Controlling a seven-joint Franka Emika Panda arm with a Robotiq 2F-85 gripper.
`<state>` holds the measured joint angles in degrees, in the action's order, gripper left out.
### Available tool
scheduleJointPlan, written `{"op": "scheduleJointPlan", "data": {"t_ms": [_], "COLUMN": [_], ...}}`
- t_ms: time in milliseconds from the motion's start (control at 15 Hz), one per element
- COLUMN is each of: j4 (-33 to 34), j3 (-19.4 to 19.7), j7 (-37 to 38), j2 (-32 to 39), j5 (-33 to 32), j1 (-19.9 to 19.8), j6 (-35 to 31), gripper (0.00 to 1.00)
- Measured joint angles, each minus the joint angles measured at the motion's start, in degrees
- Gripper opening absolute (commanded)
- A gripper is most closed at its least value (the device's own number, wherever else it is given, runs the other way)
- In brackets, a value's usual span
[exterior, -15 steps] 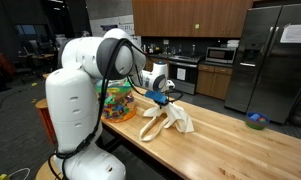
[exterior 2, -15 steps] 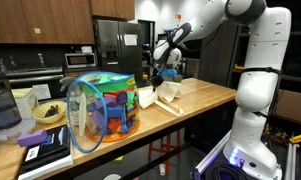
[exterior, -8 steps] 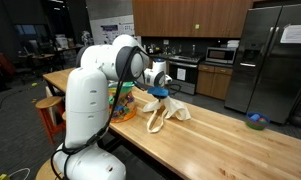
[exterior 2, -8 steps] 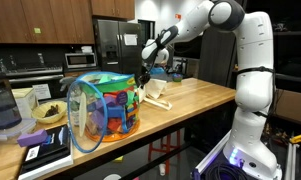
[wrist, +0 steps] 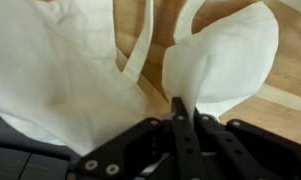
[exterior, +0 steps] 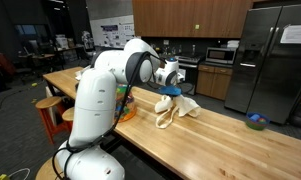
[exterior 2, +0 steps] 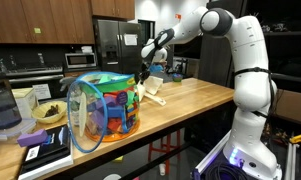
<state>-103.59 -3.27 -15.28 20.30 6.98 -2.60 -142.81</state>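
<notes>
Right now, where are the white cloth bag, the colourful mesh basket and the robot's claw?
white cloth bag [exterior: 183, 106]: exterior view, on its draped body below the claw.
colourful mesh basket [exterior 2: 108, 108]: exterior view, on its side wall.
gripper [wrist: 182, 103]: wrist view, at the closed fingertips pinching the bag.

End effector [exterior 2: 143, 74] clamped on cream cloth bag [exterior 2: 154, 95], just beside colourful mesh basket [exterior 2: 102, 108], approx rim height. Bag's lower end on worktop [exterior 2: 195, 98]. Tan bowl [exterior 2: 48, 113] on basket's opposite side.
</notes>
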Motion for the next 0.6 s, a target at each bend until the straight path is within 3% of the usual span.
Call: {"op": "scheduleJointPlan", "data": {"t_ms": [333, 600], "j4": [0.8, 0.8], "j3": [5.5, 11.7], "j7": [1.9, 5.5], "j2": [0.8, 0.7], "j5": [-1.1, -7.0], "j1": [-4.5, -7.2], "j6": [-3.5, -7.2], "gripper": [0.01, 0.01]}}
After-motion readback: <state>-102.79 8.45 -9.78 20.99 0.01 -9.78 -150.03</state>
